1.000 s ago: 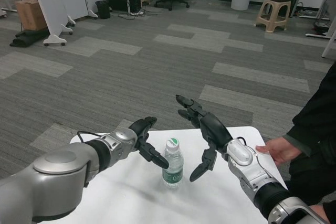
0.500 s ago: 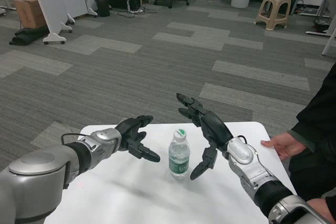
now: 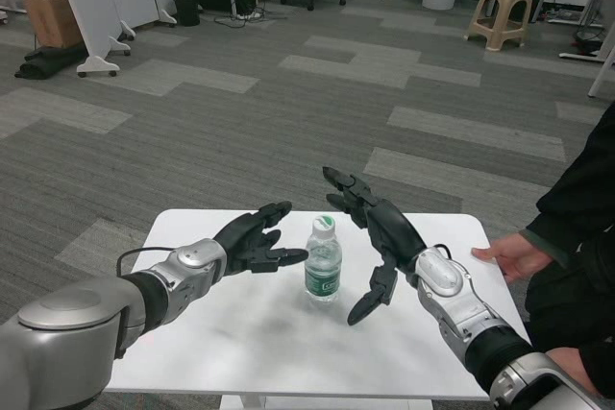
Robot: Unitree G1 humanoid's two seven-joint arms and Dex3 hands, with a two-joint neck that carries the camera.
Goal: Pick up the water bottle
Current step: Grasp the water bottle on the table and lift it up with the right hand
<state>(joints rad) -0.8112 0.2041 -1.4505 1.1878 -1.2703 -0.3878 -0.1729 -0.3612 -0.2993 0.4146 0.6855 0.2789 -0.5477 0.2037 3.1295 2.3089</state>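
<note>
The right hand (image 3: 377,237) hangs above the table just right of the bottle (image 3: 323,265), fingers spread wide: the upper ones reach forward past the cap, and one lower finger curves down toward the tabletop. It holds nothing, and a gap shows between it and the bottle. Its silver forearm runs back to the lower right corner, where it is cut off by the frame edge.

The left hand (image 3: 252,240) sits on the other side, palm turned toward the bottle, fingers apart and stretched out. The tip of one lower finger comes very near the bottle's shoulder; whether it touches cannot be made out. This hand also grips nothing. A thin black cable loops beside its wrist, and the rounded silver forearm fills the lower left corner.

The bottle stands upright between the two hands, near the middle of the table (image 3: 240,343). It is small and clear, with a ribbed plastic body, a green label around the lower half and a pale green cap. The print on the label is too small to read.

The table is white, smooth and matt, with rounded corners. At its right edge a person's hand (image 3: 509,255) rests on the tabletop, coming out of a dark sleeve; the rest of the person is cut off. Beyond lies grey carpet in light and dark patches
</note>
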